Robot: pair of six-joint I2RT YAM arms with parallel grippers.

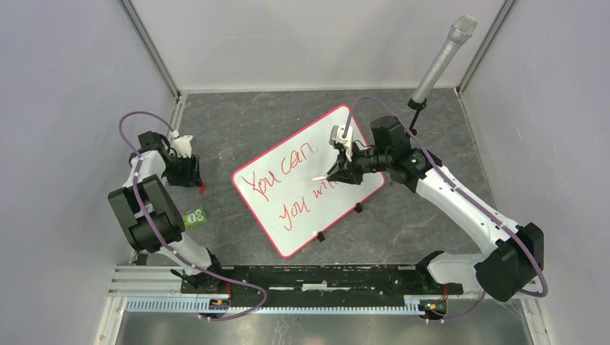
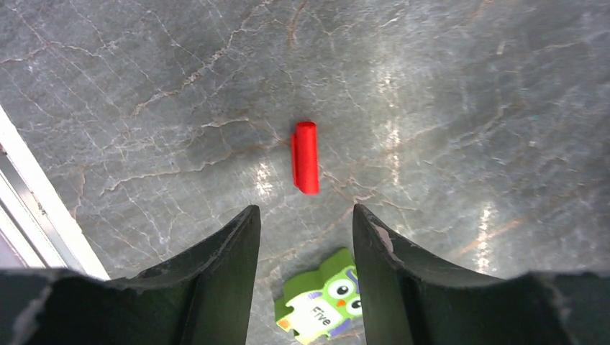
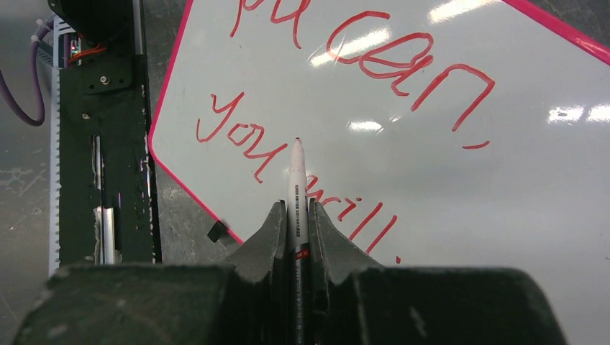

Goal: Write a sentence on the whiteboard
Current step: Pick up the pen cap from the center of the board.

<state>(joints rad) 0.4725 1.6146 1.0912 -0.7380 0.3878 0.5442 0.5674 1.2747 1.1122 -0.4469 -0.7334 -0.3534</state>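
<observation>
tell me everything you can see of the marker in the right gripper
The marker is slim, white-barrelled, with fine print, a red band and a small dark uncapped tip. The right gripper is shut on its barrel; it points out over the whiteboard, by the red writing. Whether the tip touches cannot be told.

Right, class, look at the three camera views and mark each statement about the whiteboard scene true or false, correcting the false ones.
1. The right gripper grips a marker. True.
2. The writing on the whiteboard is blue. False: it is red.
3. The red cap lies on the whiteboard. False: it lies on the grey table, in front of the left gripper, whose jaws are open.
4. A green owl piece lies on the table near the cap. True.
</observation>
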